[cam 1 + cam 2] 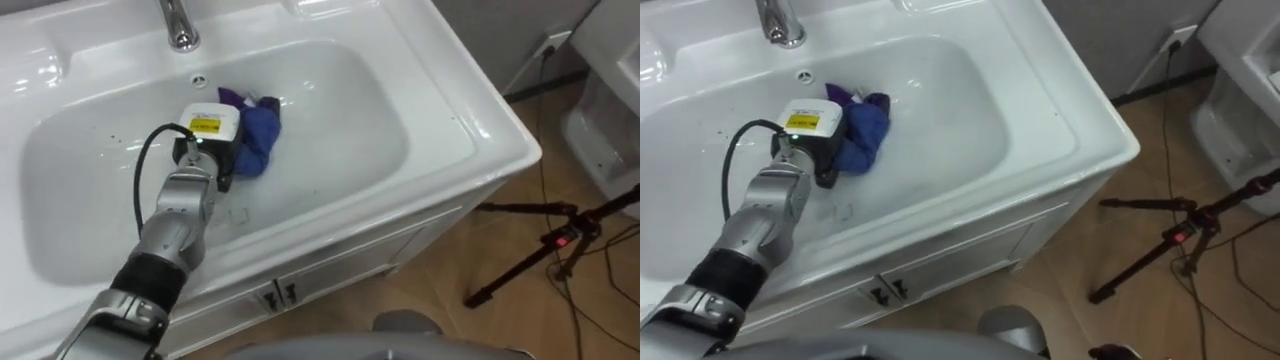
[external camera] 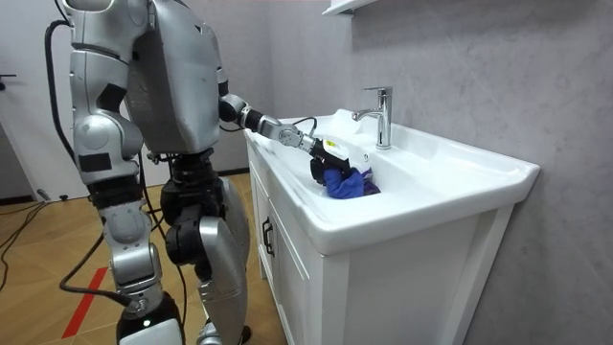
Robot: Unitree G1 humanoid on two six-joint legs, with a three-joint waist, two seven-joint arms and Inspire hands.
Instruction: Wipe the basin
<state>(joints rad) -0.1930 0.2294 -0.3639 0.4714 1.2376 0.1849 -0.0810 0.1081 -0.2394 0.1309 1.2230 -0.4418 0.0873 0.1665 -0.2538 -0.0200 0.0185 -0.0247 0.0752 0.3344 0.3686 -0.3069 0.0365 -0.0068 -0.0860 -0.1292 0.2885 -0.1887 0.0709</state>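
Observation:
A crumpled blue cloth (image 1: pixel 258 130) lies on the bottom of the white basin (image 1: pixel 470 115), a little in front of the faucet (image 1: pixel 178 25). My left hand (image 1: pixel 207 150) reaches in from the lower left and sits on the cloth's left side, its dark fingers curled down onto it. In the room view the same hand (image 2: pixel 320 167) holds the cloth (image 2: pixel 351 183) inside the basin (image 2: pixel 431 206). My right hand (image 2: pixel 144 321) hangs at my side at the room view's lower edge. I stand upright at the basin's front.
The basin rests on a white cabinet (image 1: pixel 330 265) with two doors. A black tripod (image 1: pixel 555 245) and cables stand on the wooden floor to the right, beside a white fixture (image 1: pixel 610 110). A grey wall runs behind the faucet (image 2: pixel 381 113).

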